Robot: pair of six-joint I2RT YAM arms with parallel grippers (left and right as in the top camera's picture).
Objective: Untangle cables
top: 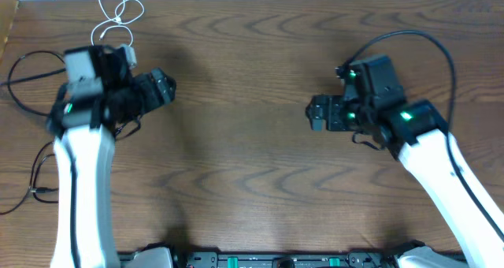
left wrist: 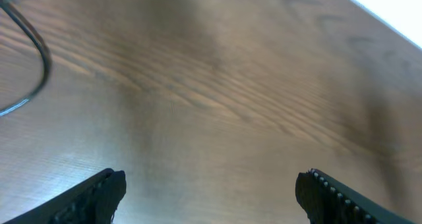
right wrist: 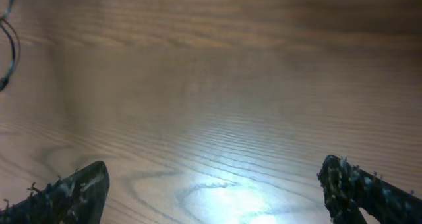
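Note:
The white cable (top: 118, 12) lies coiled at the table's far left, just behind my left arm. One black cable (top: 27, 67) loops at the left edge beside that arm. Another black cable (top: 35, 185) lies nearer the front left. My left gripper (top: 161, 87) is open and empty over bare wood, right of all three cables. In the left wrist view its fingers (left wrist: 211, 181) are wide apart, and a thin dark cord loop (left wrist: 39, 59) shows at the upper left. My right gripper (top: 317, 113) is open and empty mid-table; its fingers (right wrist: 211, 174) are wide apart.
The wooden table (top: 244, 165) spans the view, with its far edge along the top. A thick black cable (top: 417, 39) arcs from the right arm. A thin dark cord (right wrist: 8, 46) shows at the left edge of the right wrist view.

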